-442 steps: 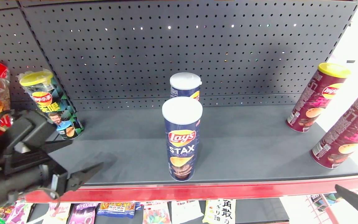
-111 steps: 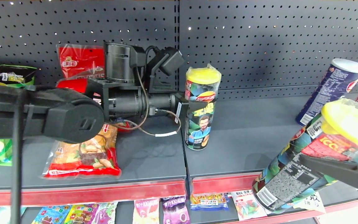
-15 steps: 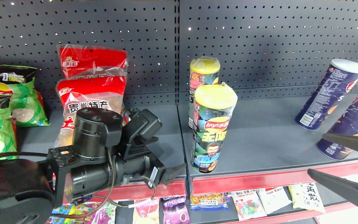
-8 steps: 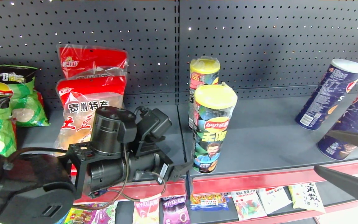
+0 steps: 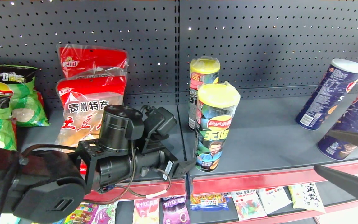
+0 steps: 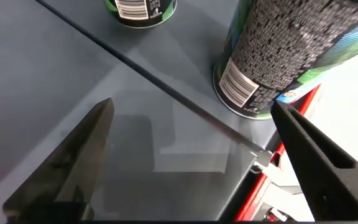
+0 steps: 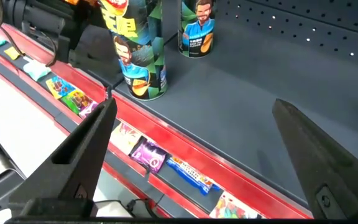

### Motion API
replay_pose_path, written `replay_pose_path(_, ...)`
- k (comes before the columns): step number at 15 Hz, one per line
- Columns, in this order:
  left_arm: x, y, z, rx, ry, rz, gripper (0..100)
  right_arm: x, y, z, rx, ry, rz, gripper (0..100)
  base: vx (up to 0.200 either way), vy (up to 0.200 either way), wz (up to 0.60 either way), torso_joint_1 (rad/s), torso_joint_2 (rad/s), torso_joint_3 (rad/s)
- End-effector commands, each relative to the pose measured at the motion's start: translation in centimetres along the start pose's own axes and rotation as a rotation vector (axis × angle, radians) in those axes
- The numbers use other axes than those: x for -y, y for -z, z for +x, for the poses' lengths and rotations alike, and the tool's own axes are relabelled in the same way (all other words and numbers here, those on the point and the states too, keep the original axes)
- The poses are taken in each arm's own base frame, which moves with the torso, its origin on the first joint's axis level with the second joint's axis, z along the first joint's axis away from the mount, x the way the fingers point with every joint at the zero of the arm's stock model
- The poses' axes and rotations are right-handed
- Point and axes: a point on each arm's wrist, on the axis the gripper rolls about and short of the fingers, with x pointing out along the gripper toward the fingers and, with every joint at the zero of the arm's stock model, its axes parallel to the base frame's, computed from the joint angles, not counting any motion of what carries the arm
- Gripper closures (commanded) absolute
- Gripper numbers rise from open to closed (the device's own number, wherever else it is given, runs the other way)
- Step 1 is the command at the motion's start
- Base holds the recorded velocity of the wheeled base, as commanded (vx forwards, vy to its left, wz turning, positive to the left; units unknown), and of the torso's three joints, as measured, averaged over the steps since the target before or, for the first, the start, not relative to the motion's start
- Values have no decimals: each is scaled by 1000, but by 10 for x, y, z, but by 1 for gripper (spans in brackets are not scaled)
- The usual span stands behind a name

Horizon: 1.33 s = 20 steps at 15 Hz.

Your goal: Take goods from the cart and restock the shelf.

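Pincers stay spread, right pincer (image 5: 322,151) unmoved; left pincer (image 6: 192,107) has edged right to the front can (image 5: 214,130), a glossy yellow-lidded cylinder nudged slightly right on the matte grey shelf (image 5: 259,146).

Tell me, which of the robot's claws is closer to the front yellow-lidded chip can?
The left. The left gripper is open right beside the base of the front can; the right gripper is open well off to the right, before the blue cans.
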Motion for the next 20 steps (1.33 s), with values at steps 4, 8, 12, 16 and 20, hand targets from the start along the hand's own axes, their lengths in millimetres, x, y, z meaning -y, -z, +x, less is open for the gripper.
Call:
replay_pose_path(4,-1,-3,5,8,-1,0,0,0,0,1,-5,-1,14,0,0,0,0,0,0,0)
replay_pose_path(8,2,-3,5,8,6,2,0,0,0,1,-4,-1,13,0,0,0,0,0,0,0)
replay_pose_path(12,-1,-12,-19,54,-67,-21,0,-2,13,0,-39,-9,26,0,0,0,0,0,0,0)
replay_pose_path(16,-13,3,-136,145,-205,-81,0,-13,39,-27,-17,17,16,0,0,0,0,0,0,0)
replay_pose_path(20,20,86,-270,43,-358,-128,0,-30,65,-76,-25,283,55,0,0,0,0,0,0,0)
